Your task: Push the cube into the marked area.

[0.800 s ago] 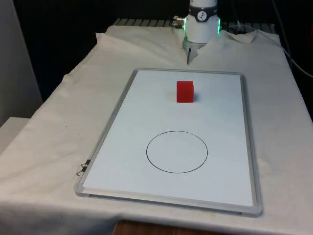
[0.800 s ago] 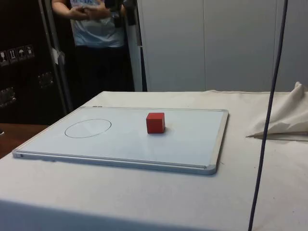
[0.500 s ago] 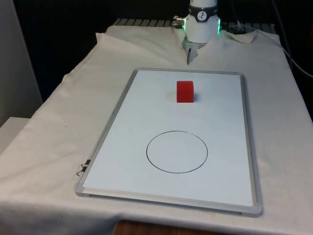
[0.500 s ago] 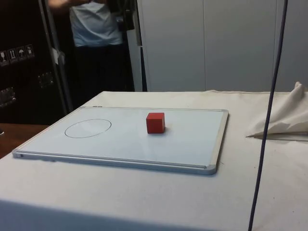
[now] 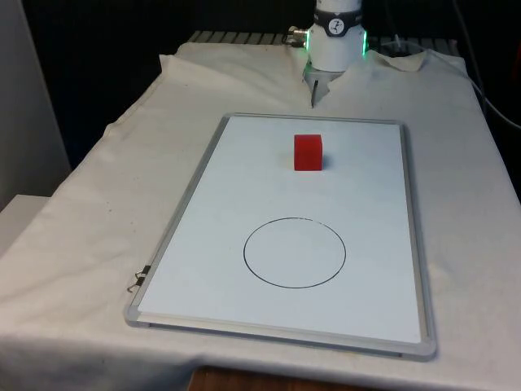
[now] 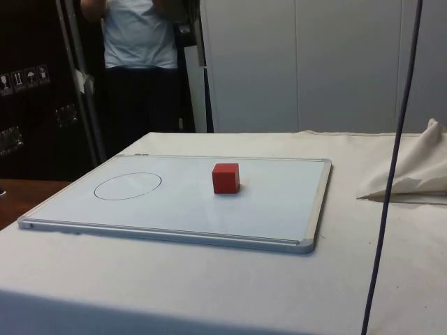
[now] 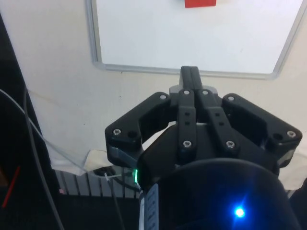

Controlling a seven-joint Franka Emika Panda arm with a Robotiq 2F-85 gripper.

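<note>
A red cube (image 5: 308, 152) stands on the white board (image 5: 220, 244), on its half nearer the robot; it also shows in the side view as the red cube (image 6: 225, 178) and in the wrist view as the cube (image 7: 200, 3). A black circle (image 5: 295, 252) is drawn on the board's other half, well apart from the cube; from the side the circle (image 6: 128, 185) lies left of the cube. My gripper (image 5: 313, 99) hangs just beyond the board's far edge, behind the cube, fingers together. In the wrist view the gripper (image 7: 190, 72) is shut with nothing in it, over the cloth beside the board's frame.
The board's metal frame (image 6: 307, 244) forms a low rim. White cloth (image 6: 405, 178) is bunched up at the side view's right. A thin cable (image 6: 387, 188) hangs in front of that camera. A person (image 6: 140, 63) stands behind the table's far end.
The person behind the table has shifted and raised their arms. The cube and the board have not moved; my gripper has closed.
</note>
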